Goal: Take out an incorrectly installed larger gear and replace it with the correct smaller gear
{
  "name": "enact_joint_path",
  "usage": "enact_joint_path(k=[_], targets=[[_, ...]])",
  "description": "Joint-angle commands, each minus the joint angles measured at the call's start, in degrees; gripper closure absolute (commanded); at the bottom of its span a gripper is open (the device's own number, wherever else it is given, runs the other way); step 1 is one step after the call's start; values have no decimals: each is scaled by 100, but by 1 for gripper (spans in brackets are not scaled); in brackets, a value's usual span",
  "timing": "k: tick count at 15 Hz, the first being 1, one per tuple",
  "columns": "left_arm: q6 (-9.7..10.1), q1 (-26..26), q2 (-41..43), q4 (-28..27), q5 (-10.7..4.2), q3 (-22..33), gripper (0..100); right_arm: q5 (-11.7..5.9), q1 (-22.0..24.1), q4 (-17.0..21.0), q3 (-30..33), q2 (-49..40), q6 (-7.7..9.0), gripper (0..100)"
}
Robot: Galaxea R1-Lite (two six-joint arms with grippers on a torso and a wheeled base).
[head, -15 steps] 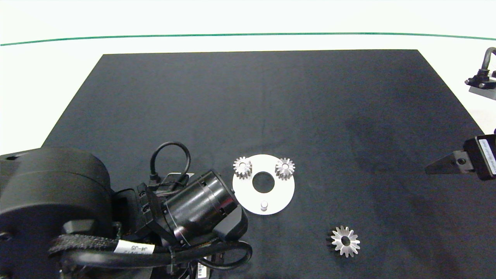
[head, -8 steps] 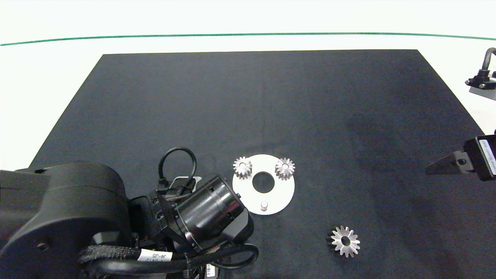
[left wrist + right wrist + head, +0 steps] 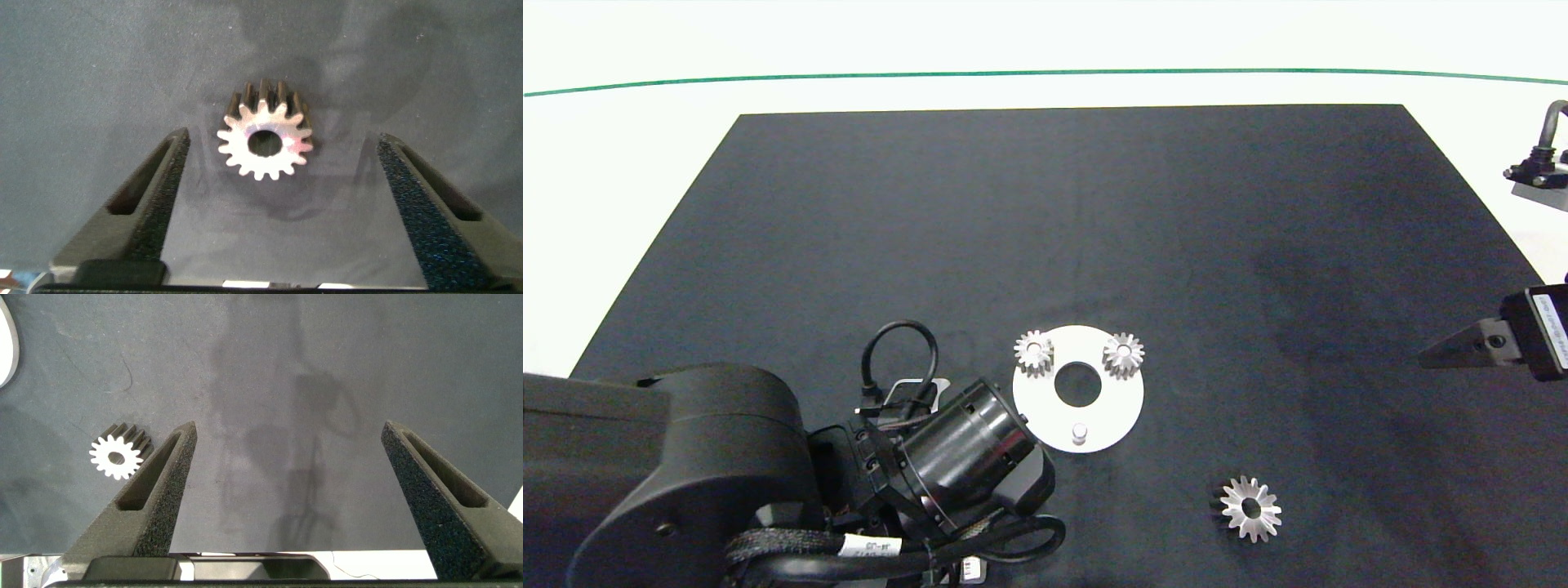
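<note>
A white round plate (image 3: 1123, 404) lies on the black mat with two short-toothed gears on its far pegs and a bare peg (image 3: 1079, 431) on its near side. The larger gear (image 3: 1250, 509), shiny and star-toothed, lies flat on the mat right of the plate; it also shows in the right wrist view as the larger gear (image 3: 118, 455). In the left wrist view the smaller gear (image 3: 264, 143) lies on the mat between the wide-apart fingers of my left gripper (image 3: 282, 137), untouched. In the head view the left arm (image 3: 964, 449) hides that gear. My right gripper (image 3: 288, 426) hangs open and empty at the mat's right edge.
The black mat (image 3: 1062, 229) covers most of the white table, with a green line (image 3: 1045, 72) across the far side. A dark fixture (image 3: 1539, 167) sits at the far right edge. The plate's rim (image 3: 5, 343) shows at the edge of the right wrist view.
The left arm has shifted toward the table's near edge and slightly rightward. The plate, its gears, the larger gear and the right gripper have stayed in place.
</note>
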State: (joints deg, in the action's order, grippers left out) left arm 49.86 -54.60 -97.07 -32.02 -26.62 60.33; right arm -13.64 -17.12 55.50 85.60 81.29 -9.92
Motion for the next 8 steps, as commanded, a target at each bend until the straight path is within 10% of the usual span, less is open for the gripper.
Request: enact_joint_path(k=[1,8], targets=[[33,11,13,-14,-9,-65,16,2,-2,31,0,-16,-1,9],[33,2,31,205,-9,-136,29,2,-2,31,-8,19,-10,9]])
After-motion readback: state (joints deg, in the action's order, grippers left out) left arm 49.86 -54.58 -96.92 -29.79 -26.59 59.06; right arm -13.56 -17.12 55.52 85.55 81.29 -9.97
